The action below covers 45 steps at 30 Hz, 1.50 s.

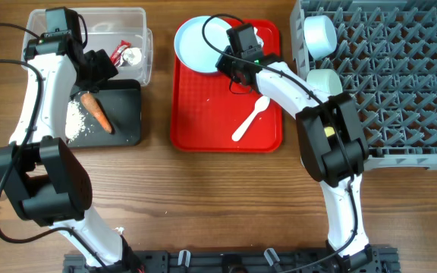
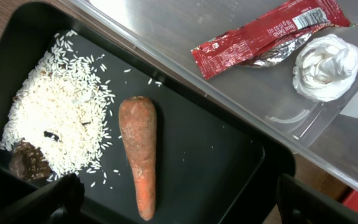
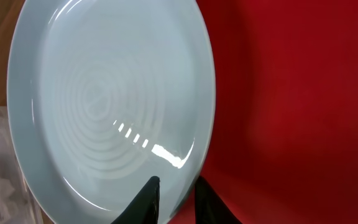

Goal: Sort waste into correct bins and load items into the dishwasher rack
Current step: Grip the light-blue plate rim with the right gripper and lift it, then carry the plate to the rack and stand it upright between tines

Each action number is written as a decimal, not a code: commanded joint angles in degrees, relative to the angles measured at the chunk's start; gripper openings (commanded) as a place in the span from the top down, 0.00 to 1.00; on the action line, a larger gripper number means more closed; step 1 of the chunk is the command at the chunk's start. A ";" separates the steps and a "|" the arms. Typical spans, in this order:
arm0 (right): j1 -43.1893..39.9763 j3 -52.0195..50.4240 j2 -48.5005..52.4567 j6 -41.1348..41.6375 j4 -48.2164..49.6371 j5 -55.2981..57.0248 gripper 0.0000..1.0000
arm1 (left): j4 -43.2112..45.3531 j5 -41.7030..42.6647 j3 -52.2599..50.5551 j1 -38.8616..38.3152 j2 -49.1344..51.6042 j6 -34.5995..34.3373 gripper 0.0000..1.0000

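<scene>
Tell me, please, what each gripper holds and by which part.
The right gripper appears to pinch the pale blue plate by its rim; the left gripper, open over the black tray, holds nothing.

No legible text, even on wrapper (image 2: 266, 34)

Overhead: top-down, far. Wrists close: left over black tray (image 2: 216, 165), right on plate (image 3: 104, 93); overhead shares both.
</scene>
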 commanded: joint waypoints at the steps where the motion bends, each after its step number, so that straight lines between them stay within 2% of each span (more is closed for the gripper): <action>1: 0.46 0.33 1.49 0.24 -0.59 -0.15 0.80 | -0.04 0.28 0.63 -0.11 -1.14 -0.52 0.00; 10: 0.46 0.33 1.49 3.08 -5.75 -5.31 0.84 | -0.04 0.28 0.63 -0.11 -1.14 -0.52 0.00; 18: 0.31 0.33 1.44 2.97 -9.92 -11.17 0.96 | -0.04 0.28 0.63 -0.11 -1.14 -0.52 0.00; 24: -1.60 0.35 1.31 -0.33 -11.47 -18.78 0.96 | -0.02 0.28 0.63 -0.11 -1.14 -0.52 0.00; 32: -6.75 0.35 -1.29 -12.22 -12.55 -26.49 0.96 | -0.04 0.28 0.63 -0.11 -1.14 -0.52 0.00; 38: -10.19 0.35 -9.88 -24.09 -14.51 -27.30 0.96 | -0.04 0.28 0.63 -0.11 -1.14 -0.52 0.00; 42: -10.84 0.35 -17.64 -29.49 -15.67 -24.79 0.96 | -0.04 0.28 0.63 -0.11 -1.14 -0.52 0.00; 45: -10.84 0.35 -23.50 -31.71 -17.88 -17.68 0.96 | -0.04 0.28 0.63 -0.11 -1.14 -0.52 0.00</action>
